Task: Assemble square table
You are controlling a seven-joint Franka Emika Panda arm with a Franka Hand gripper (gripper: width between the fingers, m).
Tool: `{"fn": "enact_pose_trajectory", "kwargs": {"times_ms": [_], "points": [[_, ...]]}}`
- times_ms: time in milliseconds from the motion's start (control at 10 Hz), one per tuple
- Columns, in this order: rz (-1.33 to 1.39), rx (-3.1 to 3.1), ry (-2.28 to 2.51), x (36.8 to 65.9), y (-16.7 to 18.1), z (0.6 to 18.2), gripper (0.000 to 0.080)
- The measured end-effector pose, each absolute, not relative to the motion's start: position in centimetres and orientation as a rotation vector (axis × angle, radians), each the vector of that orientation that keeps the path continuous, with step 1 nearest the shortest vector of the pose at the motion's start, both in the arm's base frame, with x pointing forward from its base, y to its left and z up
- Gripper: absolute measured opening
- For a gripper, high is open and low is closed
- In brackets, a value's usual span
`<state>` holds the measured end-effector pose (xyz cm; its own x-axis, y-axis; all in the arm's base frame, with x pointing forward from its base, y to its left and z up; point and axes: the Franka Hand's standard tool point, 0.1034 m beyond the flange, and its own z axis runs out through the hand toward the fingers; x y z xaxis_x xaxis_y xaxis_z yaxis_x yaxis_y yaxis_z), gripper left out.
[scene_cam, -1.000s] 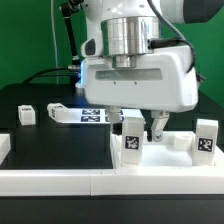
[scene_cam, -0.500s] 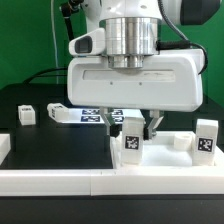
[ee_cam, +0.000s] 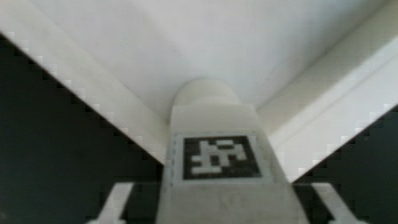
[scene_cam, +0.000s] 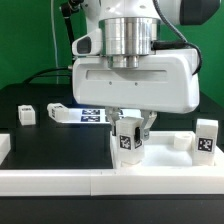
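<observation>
A white tagged leg stands on the white square table top at the exterior view's right. My gripper hangs right over this leg, with one finger on each side of it. In the wrist view the leg fills the middle between the two fingers, and the jaws are closed on it. The table top lies behind it. A second leg stands on the top's right end.
Two more white legs lie on the black table at the exterior view's left. The marker board lies behind the gripper. Long white border rails run along the front. A green backdrop stands behind.
The gripper has closed on the leg. The leg has shifted slightly toward the exterior view's left and looks a little tilted.
</observation>
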<state>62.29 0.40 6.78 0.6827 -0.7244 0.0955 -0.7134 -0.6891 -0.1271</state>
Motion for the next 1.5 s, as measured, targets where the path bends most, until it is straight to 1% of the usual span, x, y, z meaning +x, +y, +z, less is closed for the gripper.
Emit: {"fn": "enact_pose_trajectory", "kwargs": {"times_ms": [200,500,800,900,1000,1100,1200,1300,1500], "points": [[-0.186,-2.587,1.586,62.17,0.39,6.77,0.0287],[-0.103,-2.065,2.124,62.12,1.03,6.69,0.0288],[-0.060,-1.809,2.311,62.17,0.95,6.65,0.0288],[-0.063,-1.837,2.290,62.16,0.95,6.64,0.0288],[-0.072,-1.908,2.240,62.10,0.98,6.60,0.0387],[-0.085,-2.100,2.104,61.88,1.05,6.46,0.0387],[-0.073,-2.315,1.898,61.83,0.84,6.53,0.0559],[-0.093,-2.523,1.642,62.17,0.70,6.82,0.0631],[-0.108,-2.649,1.447,62.17,0.65,6.82,0.0646]]}}
